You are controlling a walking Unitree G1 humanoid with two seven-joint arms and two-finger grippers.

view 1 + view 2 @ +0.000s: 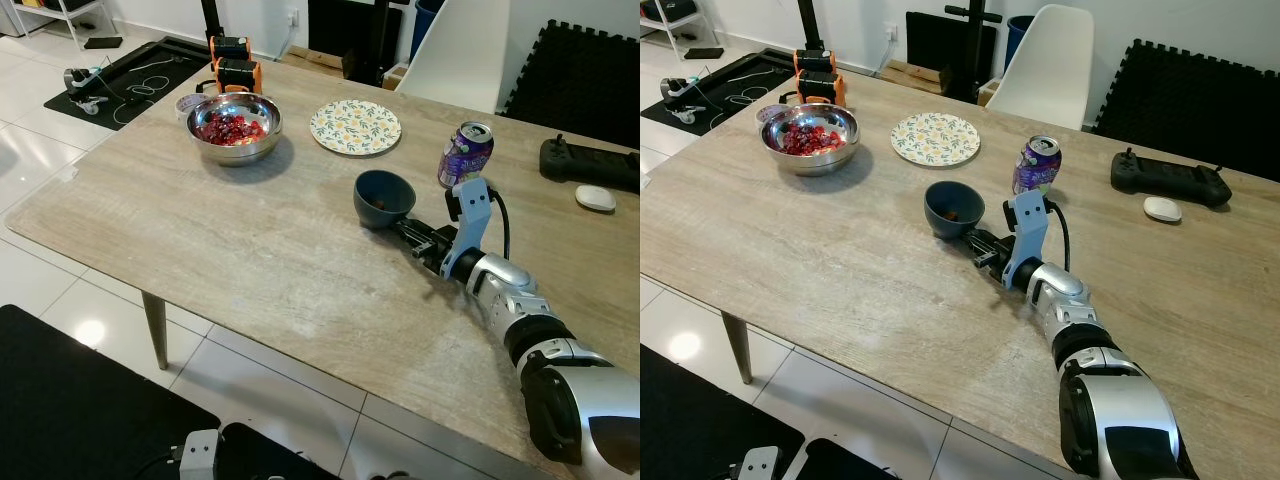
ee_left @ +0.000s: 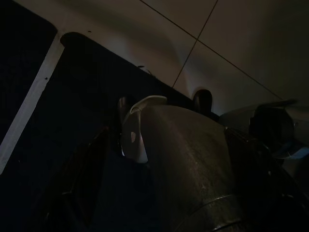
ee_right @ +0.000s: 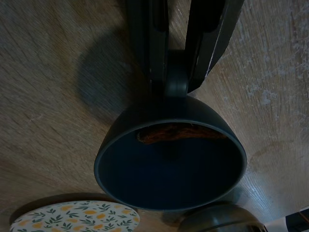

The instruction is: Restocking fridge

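Note:
A dark blue cup stands upright on the wooden table (image 1: 200,240), its mouth facing up. A bit of orange-brown food (image 3: 178,133) clings inside it. My right gripper (image 1: 408,232) reaches across the table and is shut on the cup's handle, one black finger (image 3: 154,53) on each side of it. A purple drink can (image 1: 465,153) stands upright just behind the wrist. The left arm hangs idle in the dark beside my body above the tiled floor (image 2: 241,34).
A steel bowl of red fruit (image 1: 235,128) and a flowered plate (image 1: 355,126) sit at the far side. A black controller (image 1: 590,162) and a white mouse (image 1: 596,197) lie to the right. A white chair (image 1: 455,45) stands behind the table.

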